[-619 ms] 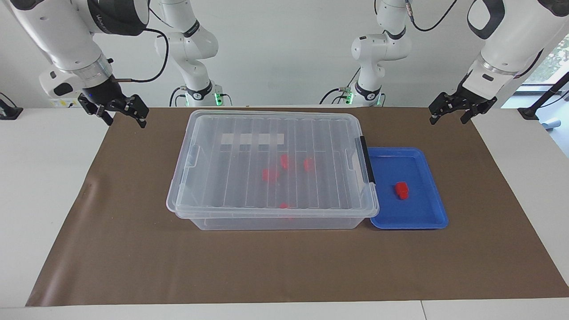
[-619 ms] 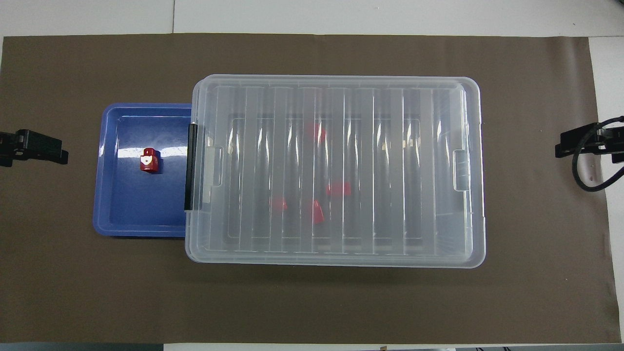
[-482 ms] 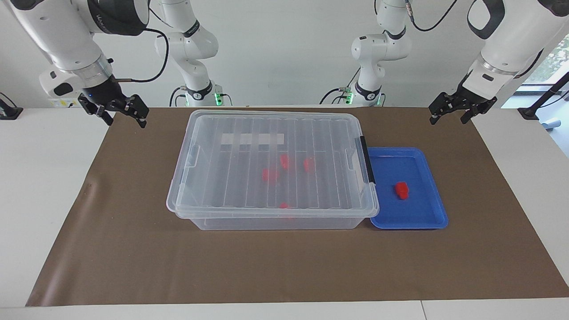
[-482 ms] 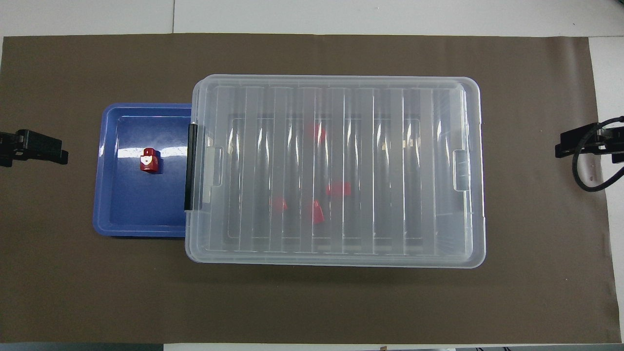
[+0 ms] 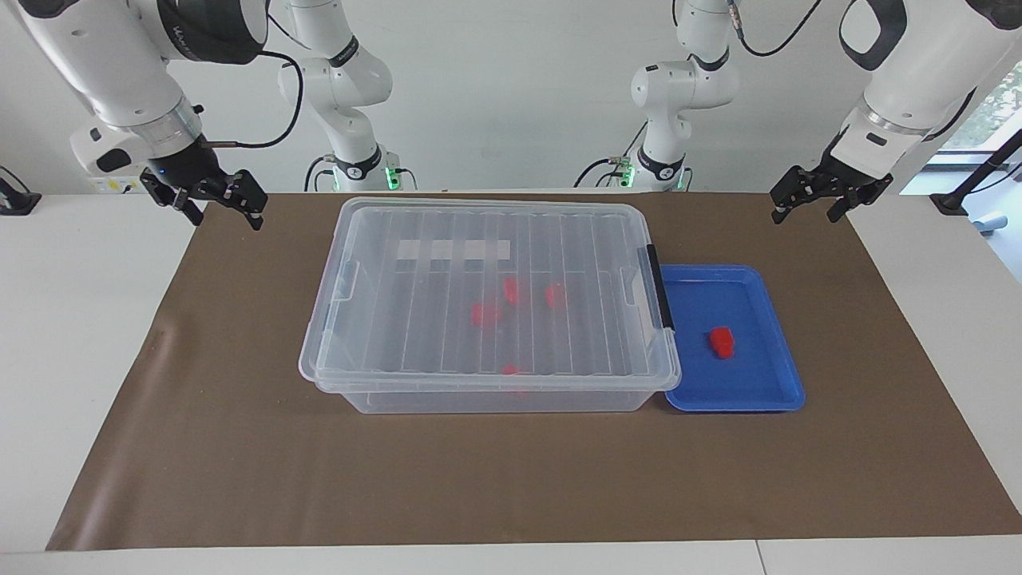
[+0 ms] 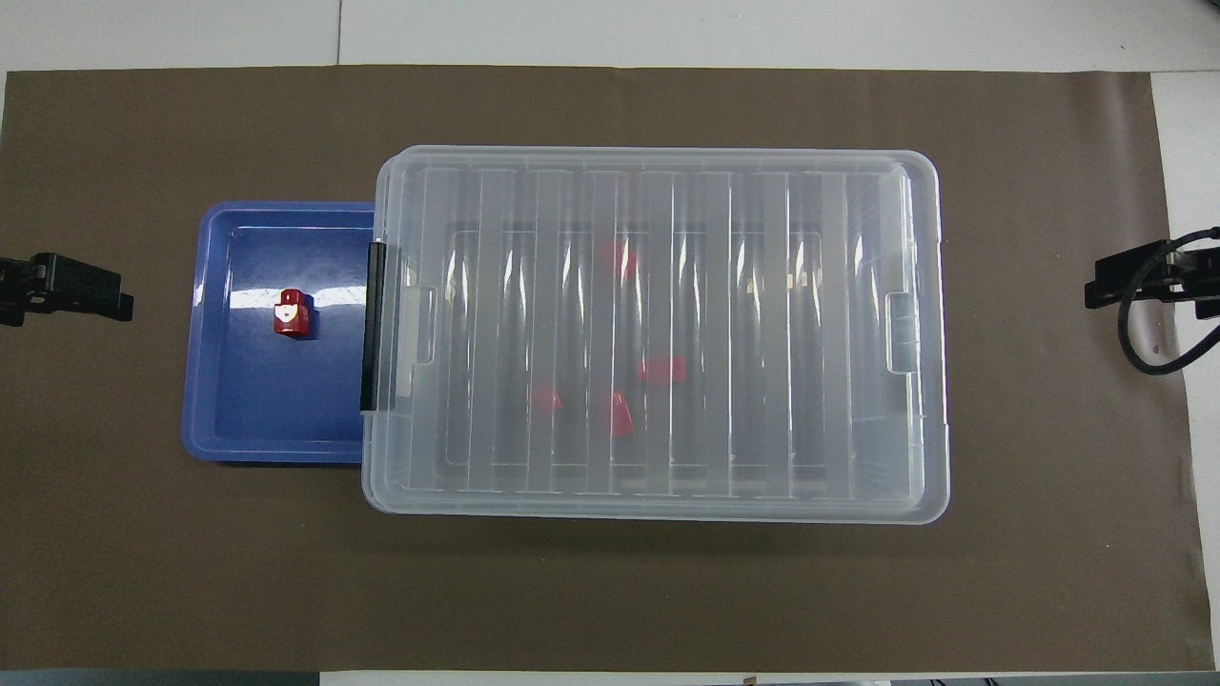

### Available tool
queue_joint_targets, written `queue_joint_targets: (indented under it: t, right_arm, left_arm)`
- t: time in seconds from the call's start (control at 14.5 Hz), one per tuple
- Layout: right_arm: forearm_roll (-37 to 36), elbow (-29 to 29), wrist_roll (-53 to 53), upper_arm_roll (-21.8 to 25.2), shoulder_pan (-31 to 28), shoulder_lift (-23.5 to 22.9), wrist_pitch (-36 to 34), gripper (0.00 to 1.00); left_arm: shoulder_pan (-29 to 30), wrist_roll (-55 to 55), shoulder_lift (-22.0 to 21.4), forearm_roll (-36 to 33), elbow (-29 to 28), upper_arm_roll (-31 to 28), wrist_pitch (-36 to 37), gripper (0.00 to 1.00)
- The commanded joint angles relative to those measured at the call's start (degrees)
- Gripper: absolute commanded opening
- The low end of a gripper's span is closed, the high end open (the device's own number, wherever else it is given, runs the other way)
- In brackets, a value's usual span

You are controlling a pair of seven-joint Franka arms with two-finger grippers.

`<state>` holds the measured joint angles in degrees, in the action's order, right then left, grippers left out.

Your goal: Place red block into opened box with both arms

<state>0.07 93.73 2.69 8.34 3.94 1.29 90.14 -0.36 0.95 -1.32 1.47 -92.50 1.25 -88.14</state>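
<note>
The small red pieces (image 6: 620,413) under the big clear plastic bin's ribbed see-through lid (image 6: 724,238) are just blurry smudges, shapes unreadable.

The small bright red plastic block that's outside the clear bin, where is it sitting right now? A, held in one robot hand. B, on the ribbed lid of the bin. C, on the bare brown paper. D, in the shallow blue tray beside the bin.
D: the small bright red plastic block lies loose in the shallow blue tray, beside the large clear plastic bin, whose ribbed lid is on.
</note>
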Motion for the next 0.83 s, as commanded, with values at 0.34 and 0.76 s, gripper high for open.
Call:
queue_joint_targets:
  t: [0.34, 0.76]
  right_arm:
    - [1.3, 14.8, 4.4, -0.8, 5.7, 2.9, 18.9, 1.00]
    - [1.3, 17.9, 8.4, -0.8, 8.6, 0.0, 23.7, 1.00]
  left_arm:
    - [0.5, 0.8, -1.5, 0.8, -1.5, 0.2, -0.3, 1.00]
    - [0.5, 0.8, -1.5, 0.8, -1.5, 0.2, -0.3, 1.00]
